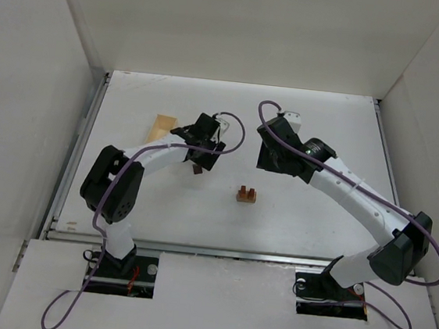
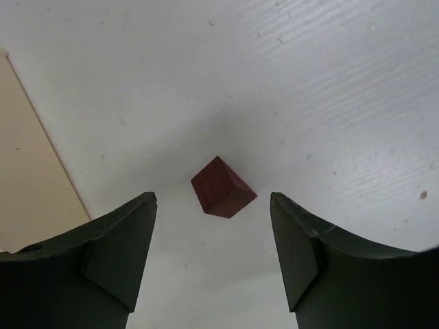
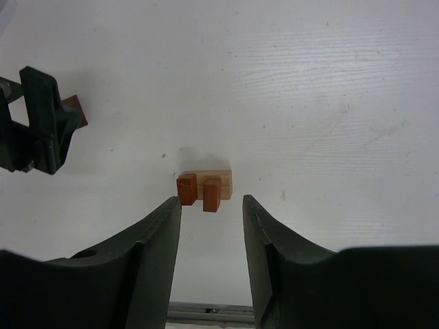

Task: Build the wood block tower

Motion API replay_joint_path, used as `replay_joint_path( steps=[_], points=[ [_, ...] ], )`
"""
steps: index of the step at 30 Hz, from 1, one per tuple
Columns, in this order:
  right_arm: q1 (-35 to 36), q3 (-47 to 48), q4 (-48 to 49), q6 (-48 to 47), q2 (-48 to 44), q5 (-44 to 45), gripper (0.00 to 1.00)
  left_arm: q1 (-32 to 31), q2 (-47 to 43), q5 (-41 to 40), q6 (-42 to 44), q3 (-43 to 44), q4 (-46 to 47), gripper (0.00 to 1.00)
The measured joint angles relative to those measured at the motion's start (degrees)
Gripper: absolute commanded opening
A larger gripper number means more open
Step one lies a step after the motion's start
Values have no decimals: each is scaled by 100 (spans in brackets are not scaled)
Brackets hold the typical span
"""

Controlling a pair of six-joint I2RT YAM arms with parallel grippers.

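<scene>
Barely started, the tower point(image 1: 245, 194) is a tan oblong point(image 3: 219, 177) carrying two reddish-orange cubes point(image 3: 186, 189) near the desk's point(image 1: 325, 128) middle, while the dark brown cube point(image 2: 221, 197) lies loose between the released left pincer's point(image 2: 212, 204) fingers and the right pincer point(image 3: 210, 201) hangs released, empty.

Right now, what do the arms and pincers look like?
Both arms: white links, black joint housings, a purple cable looped along each. The pincer fingers are dark grey-black, wedge-shaped with flat inner pads. Small white markings visible on the right arm's black housing.

Two orange cubes point(image 3: 186, 189) against tan oblong point(image 3: 224, 181)
</scene>
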Motion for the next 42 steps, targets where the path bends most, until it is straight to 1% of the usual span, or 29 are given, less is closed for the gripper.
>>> replay_joint_path(
  steps=[2, 6, 12, 13, 15, 18, 21, 22, 30, 36, 38, 39, 42],
  points=[
    [0, 0, 2, -4, 0, 0, 47, 7, 173, -96, -422, 168, -105, 64],
    [0, -9, 2, -20, 0, -13, 47, 9, 398, -160, -1071, 181, -446, 64],
    [0, -107, 4, -13, -11, -39, 47, 214, 468, -153, -1683, 184, -756, 61],
    [0, -122, -2, -13, -17, -42, 47, 269, 470, -144, -1740, 184, -774, 59],
    [0, -142, -2, -13, -28, -59, 47, 356, 505, -96, -1832, 203, -815, 53],
    [0, -144, 0, -11, -42, -83, 47, 409, 662, 26, -1904, 326, -868, 50],
    [0, -144, 0, -11, -44, -92, 47, 407, 782, 199, -1934, 404, -881, 50],
    [0, -144, 2, -11, -44, -98, 47, 409, 811, 291, -1941, 431, -887, 48],
    [0, -144, 2, -15, -31, -105, 47, 420, 855, 813, -1971, 525, -922, 49],
    [0, -144, 2, -22, 42, -146, 47, 531, 1217, 988, -2090, 1036, -1161, 49],
    [0, -144, 2, -26, 66, -149, 47, 599, 1379, 1036, -2129, 1272, -1266, 48],
    [0, -144, 2, -35, 74, -149, 47, 629, 1436, 1051, -2146, 1357, -1305, 43],
    [0, -144, 2, -42, 81, -149, 47, 723, 1554, 1062, -2188, 1515, -1384, 34]
  ],
)
